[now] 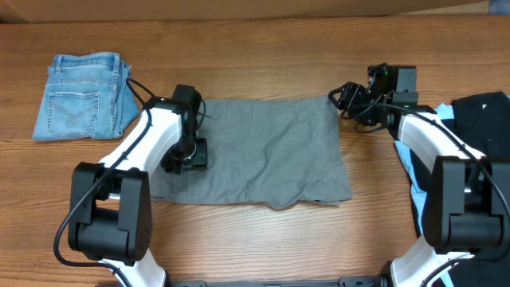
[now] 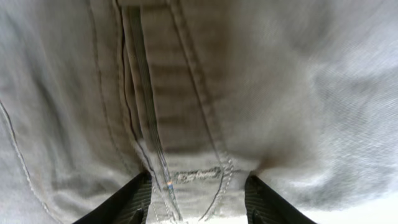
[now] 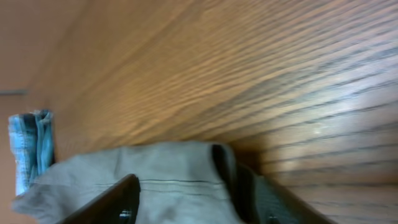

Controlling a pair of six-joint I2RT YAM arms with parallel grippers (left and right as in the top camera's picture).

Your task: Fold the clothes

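The grey-khaki shorts (image 1: 263, 151) lie folded flat in the middle of the table. My left gripper (image 1: 185, 155) is pressed down on their left edge. In the left wrist view its fingers (image 2: 127, 202) stand apart on either side of a stitched seam band of the shorts (image 2: 186, 124), with the left gripper (image 2: 199, 186) not pinching the cloth. My right gripper (image 1: 347, 100) hovers at the shorts' far right corner. In the right wrist view the right gripper (image 3: 186, 186) is open, and the corner of the shorts (image 3: 174, 168) lies loose beneath its fingers.
Folded blue denim shorts (image 1: 80, 96) sit at the far left, also seen as the denim shorts (image 3: 28, 143). A pile of dark clothes (image 1: 486, 119) with a light blue piece (image 1: 410, 171) lies at the right, under the right arm. Bare wood surrounds the grey shorts.
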